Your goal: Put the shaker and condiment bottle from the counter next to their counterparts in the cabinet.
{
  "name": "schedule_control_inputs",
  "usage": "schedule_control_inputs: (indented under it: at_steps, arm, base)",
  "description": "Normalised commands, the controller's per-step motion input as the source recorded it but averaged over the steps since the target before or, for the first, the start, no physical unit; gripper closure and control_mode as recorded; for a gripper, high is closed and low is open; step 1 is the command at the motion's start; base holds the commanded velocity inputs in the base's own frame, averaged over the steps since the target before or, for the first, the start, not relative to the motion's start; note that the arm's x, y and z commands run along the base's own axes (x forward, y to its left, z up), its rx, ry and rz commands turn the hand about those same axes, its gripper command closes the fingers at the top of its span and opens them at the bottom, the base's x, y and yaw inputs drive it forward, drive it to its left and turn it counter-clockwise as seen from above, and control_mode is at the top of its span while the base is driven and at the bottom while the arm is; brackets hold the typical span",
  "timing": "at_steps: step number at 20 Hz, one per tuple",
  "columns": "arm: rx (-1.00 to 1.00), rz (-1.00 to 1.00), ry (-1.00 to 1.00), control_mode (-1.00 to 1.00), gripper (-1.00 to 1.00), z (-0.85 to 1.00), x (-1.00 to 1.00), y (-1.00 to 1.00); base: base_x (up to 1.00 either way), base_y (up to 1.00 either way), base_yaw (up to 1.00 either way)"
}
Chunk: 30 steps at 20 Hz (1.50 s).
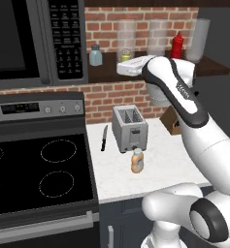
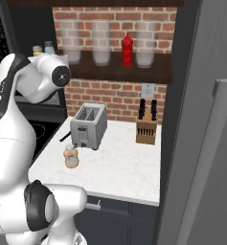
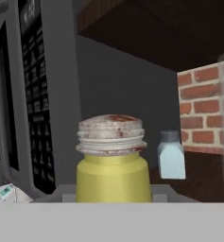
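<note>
One small yellow-green cylindrical shaker (image 3: 111,163) sat between the two-finger gripper's (image 1: 127,68) closed jaws, held upright, near pale blue-grey shaker (image 3: 171,156) on dark wooden shelf (image 1: 211,68).

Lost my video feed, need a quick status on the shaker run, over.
Gripper shut on the yellow shaker, up at the cabinet shelf. Blue-grey shaker just beyond it. Condiment bottle on the counter. Nothing between.

White arm raised at the shelf (image 2: 148,72), shaker (image 2: 37,50) seemingly at its tip — beside pale shaker (image 2: 49,47), bottle (image 2: 71,156) on counter (image 2: 119,167)
</note>
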Motion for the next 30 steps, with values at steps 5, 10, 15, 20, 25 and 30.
schedule_control_inputs:
  at_steps: [5,10,15,20,25,30]
  arm:
    - [0.00,-0.02,0.01,-1.00,1.00,0.00,0.05,0.14]
    - [0.00,-0.03,0.01,-1.00,1.00,0.00,0.12,0.02]
    - [0.00,-0.02,0.00,-1.00,1.00,-0.03,0.10,0.00]
    - [-0.05,-0.01,0.00,-1.00,1.00,-0.26,0.14,0.01]
    - [-0.05,0.00,-0.01,-1.00,1.00,-0.21,0.24,0.02]
    - [-0.04,0.00,-0.04,-1.00,1.00,-0.03,0.25,0.11]
  base:
    - [0.00,0.00,0.00]
    - [0.00,0.00,0.00]
    - [0.00,0.00,0.00]
    - [0.00,0.00,0.00]
    - [0.00,0.00,0.00]
    - [0.00,0.00,0.00]
